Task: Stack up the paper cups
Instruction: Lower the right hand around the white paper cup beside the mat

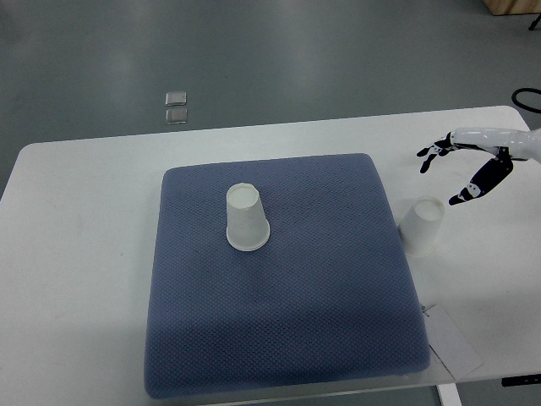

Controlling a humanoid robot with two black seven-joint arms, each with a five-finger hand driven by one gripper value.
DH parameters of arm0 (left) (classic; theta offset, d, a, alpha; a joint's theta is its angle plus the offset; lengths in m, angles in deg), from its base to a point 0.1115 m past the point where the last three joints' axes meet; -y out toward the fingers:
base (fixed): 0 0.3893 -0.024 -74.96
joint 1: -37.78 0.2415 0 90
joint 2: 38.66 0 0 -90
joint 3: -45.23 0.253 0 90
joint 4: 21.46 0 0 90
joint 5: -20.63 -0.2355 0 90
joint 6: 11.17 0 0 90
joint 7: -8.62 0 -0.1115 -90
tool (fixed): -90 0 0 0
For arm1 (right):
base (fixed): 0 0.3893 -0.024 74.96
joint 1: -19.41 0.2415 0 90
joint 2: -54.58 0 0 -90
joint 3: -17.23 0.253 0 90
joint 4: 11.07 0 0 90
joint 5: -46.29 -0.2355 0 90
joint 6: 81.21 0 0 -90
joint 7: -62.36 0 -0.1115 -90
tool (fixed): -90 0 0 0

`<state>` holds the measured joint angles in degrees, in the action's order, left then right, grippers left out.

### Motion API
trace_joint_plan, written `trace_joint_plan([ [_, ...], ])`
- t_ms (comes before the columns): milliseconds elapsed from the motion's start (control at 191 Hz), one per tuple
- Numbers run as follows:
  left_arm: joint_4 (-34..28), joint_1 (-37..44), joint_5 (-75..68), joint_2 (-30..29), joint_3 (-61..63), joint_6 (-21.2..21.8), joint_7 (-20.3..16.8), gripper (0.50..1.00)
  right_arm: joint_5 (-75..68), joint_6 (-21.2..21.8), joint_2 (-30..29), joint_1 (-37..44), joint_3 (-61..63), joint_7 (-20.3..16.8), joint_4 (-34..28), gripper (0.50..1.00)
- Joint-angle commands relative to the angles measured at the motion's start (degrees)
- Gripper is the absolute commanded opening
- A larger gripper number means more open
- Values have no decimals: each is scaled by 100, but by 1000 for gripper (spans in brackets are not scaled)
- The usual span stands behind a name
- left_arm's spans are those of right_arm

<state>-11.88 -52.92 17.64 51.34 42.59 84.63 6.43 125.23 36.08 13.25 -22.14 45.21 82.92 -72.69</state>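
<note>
A white paper cup (246, 218) stands upside down on the blue mat (279, 313), toward its upper left. A second white paper cup (422, 226) stands upside down on the white table just off the mat's right edge. My right hand (456, 167) comes in from the right edge, above and to the right of the second cup. Its fingers are spread and hold nothing. It is apart from the cup. My left hand does not show.
The white table (76, 254) carries the mat. A white tag (452, 342) lies at the mat's lower right corner. Two small clear squares (176, 106) lie on the grey floor beyond the table. A black cable (528, 97) shows at the far right.
</note>
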Motion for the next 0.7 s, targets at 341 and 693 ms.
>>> trace_joint_plan([
  [341,0,0,0,0,0,0,-1,1000,192,-374,-200,33,-328,-218,0,907],
  [693,0,0,0,0,0,0,-1,1000,324,-374,-349,7,-433,-315,0,907],
])
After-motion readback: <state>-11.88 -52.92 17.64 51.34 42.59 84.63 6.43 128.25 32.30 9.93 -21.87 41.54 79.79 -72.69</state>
